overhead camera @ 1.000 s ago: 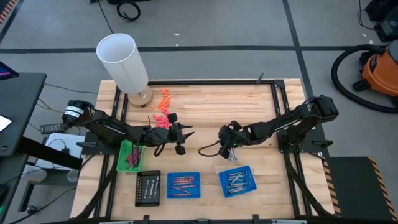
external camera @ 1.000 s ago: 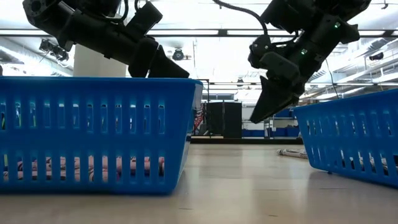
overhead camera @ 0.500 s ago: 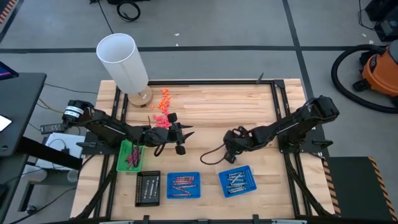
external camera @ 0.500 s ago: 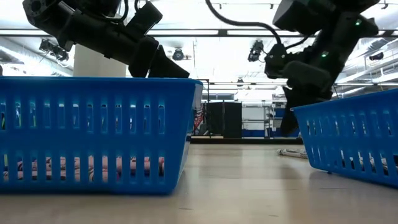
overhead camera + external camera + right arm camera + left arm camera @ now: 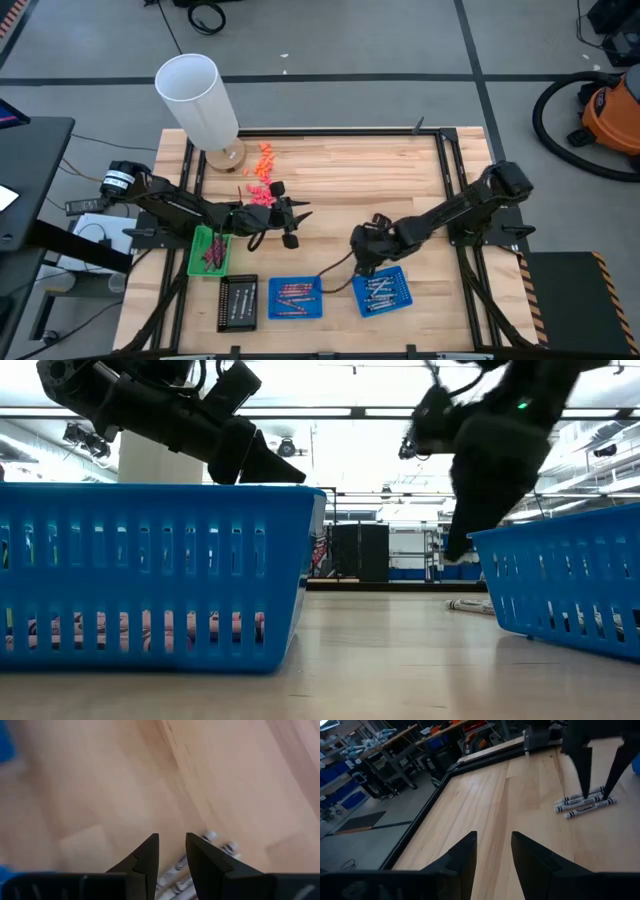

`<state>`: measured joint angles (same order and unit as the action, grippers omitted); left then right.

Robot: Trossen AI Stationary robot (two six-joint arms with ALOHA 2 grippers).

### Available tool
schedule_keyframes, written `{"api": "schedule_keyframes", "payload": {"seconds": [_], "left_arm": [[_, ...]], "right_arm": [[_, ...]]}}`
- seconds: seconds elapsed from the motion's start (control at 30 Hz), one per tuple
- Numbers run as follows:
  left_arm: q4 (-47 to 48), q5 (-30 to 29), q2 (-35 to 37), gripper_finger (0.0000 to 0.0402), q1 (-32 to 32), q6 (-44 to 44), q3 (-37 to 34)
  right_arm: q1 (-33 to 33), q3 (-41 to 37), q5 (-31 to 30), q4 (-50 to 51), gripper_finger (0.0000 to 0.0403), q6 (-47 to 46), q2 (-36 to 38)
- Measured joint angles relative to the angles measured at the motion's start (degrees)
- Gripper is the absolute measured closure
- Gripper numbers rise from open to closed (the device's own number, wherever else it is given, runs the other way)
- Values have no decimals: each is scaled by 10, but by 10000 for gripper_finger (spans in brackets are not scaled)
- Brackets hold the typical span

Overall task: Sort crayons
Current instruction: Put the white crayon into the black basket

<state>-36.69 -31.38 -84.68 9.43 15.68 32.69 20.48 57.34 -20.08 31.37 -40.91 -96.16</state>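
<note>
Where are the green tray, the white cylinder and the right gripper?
green tray (image 5: 200, 259): high view, on its left rim.
white cylinder (image 5: 200, 100): high view, on its side wall.
right gripper (image 5: 171, 851): right wrist view, midway between its fingertips.

We're looking into a workshop-style robotics lab: grey concrete floor (image 5: 350, 40), an orange shop vacuum (image 5: 612, 112), long ceiling strip lights (image 5: 330, 412), and cluttered metal-framed workbenches (image 5: 395, 750) beyond the black-framed wooden table (image 5: 340, 170).

Silvery grey crayons (image 5: 584, 805) on pale wood table (image 5: 340, 180); blue slotted baskets (image 5: 150, 575).
</note>
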Motion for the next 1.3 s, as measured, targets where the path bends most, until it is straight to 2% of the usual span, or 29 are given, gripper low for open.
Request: {"api": "schedule_keyframes", "payload": {"seconds": [0.17, 0.4, 0.67, 1.0, 1.3], "left_arm": [[20, -1, 0, 269, 1, 2, 0], [79, -80, 26, 269, 6, -1, 0], [145, -80, 80, 269, 7, -38, 1], [145, -79, 82, 269, 8, -45, 0], [147, -79, 82, 269, 8, -46, 0]], "right_arm": [[-10, 70, 6, 71, 296, -36, -67], [-31, 99, 63, 124, 296, -131, -109], [-36, 103, 67, 127, 297, -160, -111], [-41, 101, 67, 129, 297, -159, -116], [-41, 77, 84, 90, 297, -155, -113]]}}
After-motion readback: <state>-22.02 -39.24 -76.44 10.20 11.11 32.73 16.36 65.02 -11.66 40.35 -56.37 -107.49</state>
